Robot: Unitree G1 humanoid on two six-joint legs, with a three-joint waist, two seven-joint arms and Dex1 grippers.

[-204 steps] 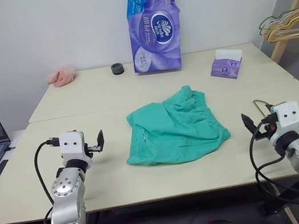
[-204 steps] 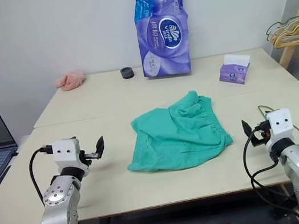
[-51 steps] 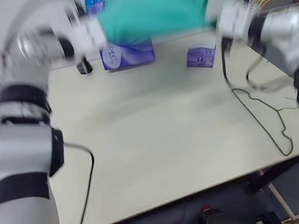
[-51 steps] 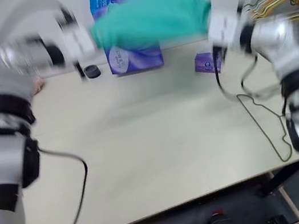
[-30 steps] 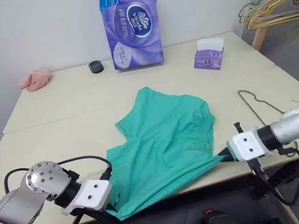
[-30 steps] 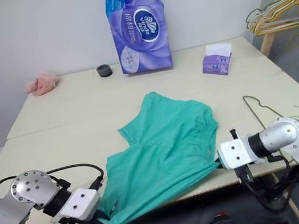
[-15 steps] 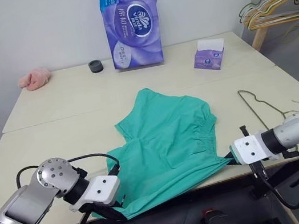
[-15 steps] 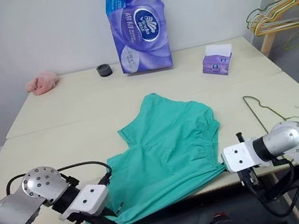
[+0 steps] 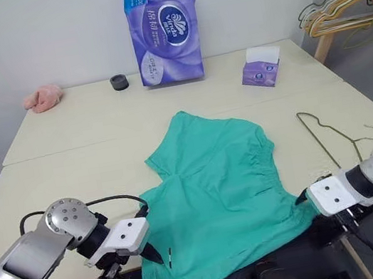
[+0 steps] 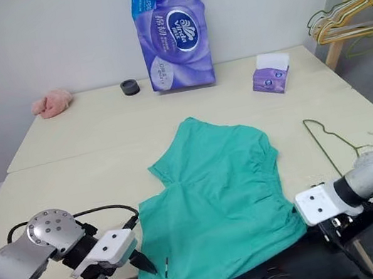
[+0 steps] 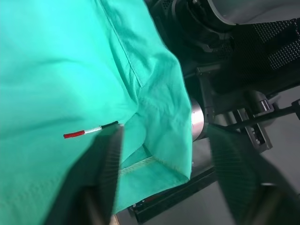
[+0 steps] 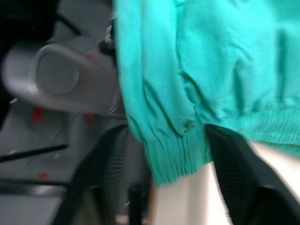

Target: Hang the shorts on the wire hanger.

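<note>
Shorts [image 9: 221, 191] hanging off the table [image 9: 71, 142] edge, could slide right off.
Both grippers, left [image 11: 161, 173] and right [image 12: 164, 173], are spread around loose corners; wire hanger [image 9: 334, 134] untouched at 3 o'clock.

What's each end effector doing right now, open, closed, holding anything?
Left end effector: open, fingers spread either side of the shorts' hem, not clamped.
Right end effector: open, straddling the shorts' waistband corner, not gripping.

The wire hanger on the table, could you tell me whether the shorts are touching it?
No, the wire hanger lies on bare table apart from the shorts, beside their waistband.
</note>
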